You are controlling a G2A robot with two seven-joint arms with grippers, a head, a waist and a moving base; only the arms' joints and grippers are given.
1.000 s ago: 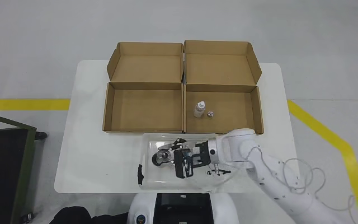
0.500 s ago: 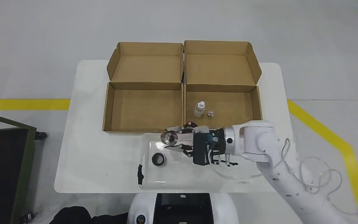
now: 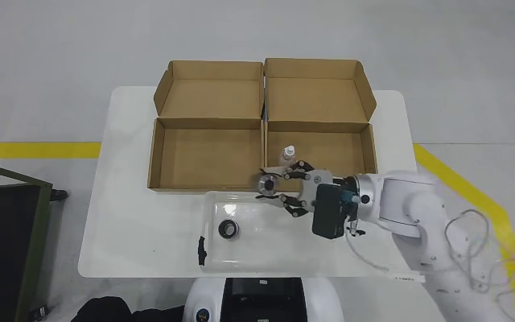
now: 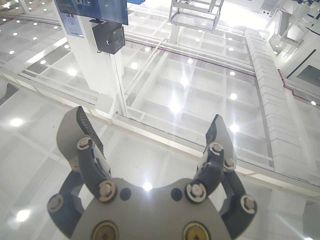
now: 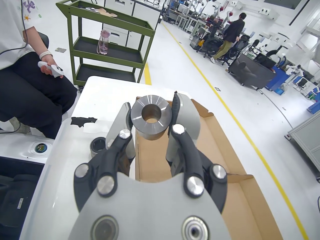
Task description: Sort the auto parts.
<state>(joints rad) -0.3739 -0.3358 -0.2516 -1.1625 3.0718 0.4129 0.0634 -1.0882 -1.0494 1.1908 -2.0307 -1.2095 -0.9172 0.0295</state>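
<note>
From above, the white table (image 3: pixel 121 201) carries two open cardboard boxes side by side, the left-hand box (image 3: pixel 205 157) and the right-hand box (image 3: pixel 346 157). A clear plastic tray (image 3: pixel 265 245) lies just in front of them. The right end effector (image 3: pixel 267 185) is clamped on a steel ring (image 3: pixel 263 186). It holds the ring above the tray's far rim, at the front wall of the right-hand box and near the seam between the two boxes. A small white bottle (image 3: pixel 287 153) stands inside the right-hand box, just beyond the ring. A dark bearing (image 3: pixel 228 229) lies in the tray's left part, and a black scrap (image 3: pixel 200 249) sits at the tray's left edge.

The left wrist view looks up at a ceiling with round lights (image 4: pixel 185 81). The left end effector (image 4: pixel 147 116) has its ridged fingers (image 4: pixel 86 126) spread wide, with nothing between them.

In the right wrist view, the right end effector (image 5: pixel 151 106) grips the steel ring (image 5: pixel 142 126) by its sides, with the bore facing the camera. The brown floor of a cardboard box (image 5: pixel 155 161) lies underneath; I cannot tell which box it is. The bearing (image 5: pixel 97 147) rests in the tray (image 5: pixel 70 151), with the black scrap (image 5: pixel 82 121) past it. A green cart (image 5: pixel 110 48) stands on the floor beyond the table (image 5: pixel 105 88).
</note>
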